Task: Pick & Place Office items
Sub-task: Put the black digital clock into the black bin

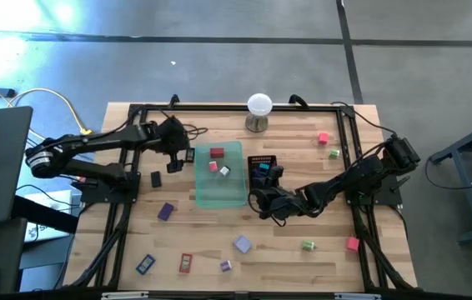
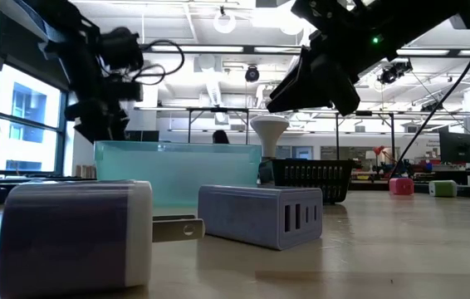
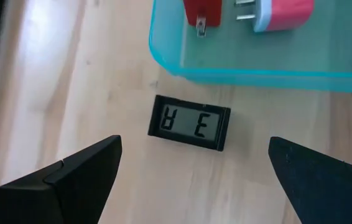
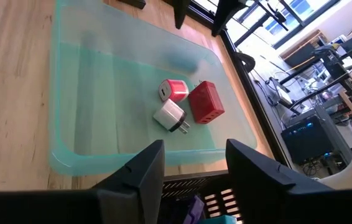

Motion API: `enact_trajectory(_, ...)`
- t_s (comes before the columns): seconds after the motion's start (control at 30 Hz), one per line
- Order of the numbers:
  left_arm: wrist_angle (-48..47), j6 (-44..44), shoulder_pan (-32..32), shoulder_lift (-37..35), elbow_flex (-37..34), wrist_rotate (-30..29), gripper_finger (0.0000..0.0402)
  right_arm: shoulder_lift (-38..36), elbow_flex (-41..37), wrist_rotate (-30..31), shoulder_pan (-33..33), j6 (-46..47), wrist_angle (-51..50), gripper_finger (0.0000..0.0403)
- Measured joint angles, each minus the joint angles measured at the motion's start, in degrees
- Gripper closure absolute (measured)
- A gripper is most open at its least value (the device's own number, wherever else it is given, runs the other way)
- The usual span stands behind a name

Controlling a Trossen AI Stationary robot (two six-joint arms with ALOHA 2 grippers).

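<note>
L hand spread wide above small black LCD display on wood worktop, just beside green tray w/ red charger, pink plug, white plug. R hand over black mesh basket, part open, nothing visibly held. Open-plan lab behind.

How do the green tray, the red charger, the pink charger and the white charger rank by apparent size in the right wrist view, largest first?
1. Green tray, by far the largest.
2. Red charger.
3. Pink charger and white charger: these look about alike, so I would not rank one above the other.
</note>
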Motion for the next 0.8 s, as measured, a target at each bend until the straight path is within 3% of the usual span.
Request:
enact_trajectory(0.2, 2.75, 4.4, 4.14, 5.48, 0.0, 3.32, 0.0004, 0.0, 0.0, 0.01, -0.03, -0.01, -0.02, 0.0243)
enact_trajectory(0.8, 7.96, 5.6, 4.41, 16.13, 0.02, 2.99, 0.0004, 0.0, 0.0, -0.54, -1.1, 0.09, -1.39, 0.0243)
